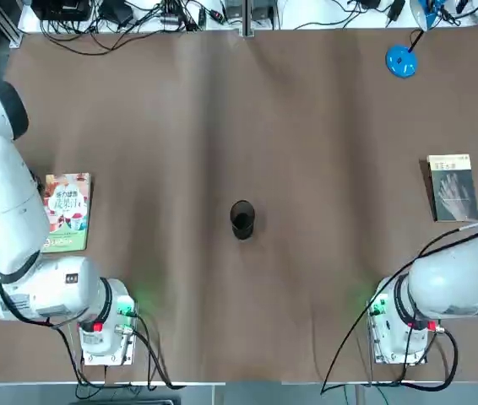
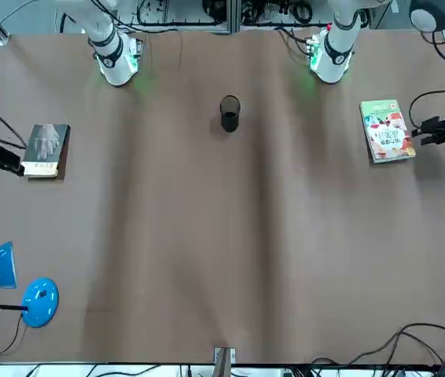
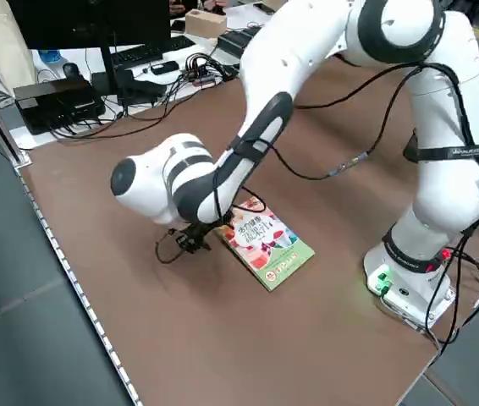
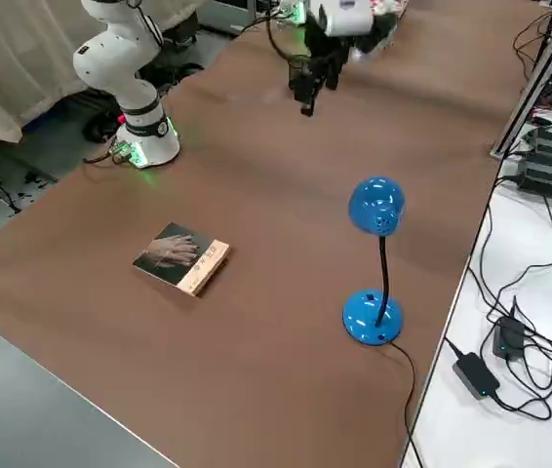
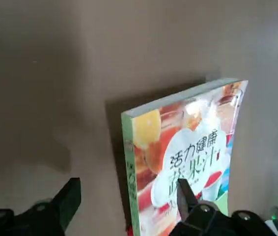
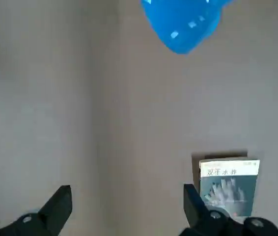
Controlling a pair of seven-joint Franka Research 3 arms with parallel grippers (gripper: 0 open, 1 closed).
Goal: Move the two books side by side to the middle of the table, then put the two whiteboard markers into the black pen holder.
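Left claw (image 5: 128,183): fingers well apart, nothing in hold, over the desk (image 2: 230,236) near the outer edge of the pale book (image 1: 67,211). Pale book: flat, cover up, at left. Black pen holder (image 1: 242,220): upright, at centre. Blue lamp (image 1: 401,61): far side. Dark book (image 1: 454,190): flat, at right. Right claw (image 6: 128,188): wide open, empty, just beyond.
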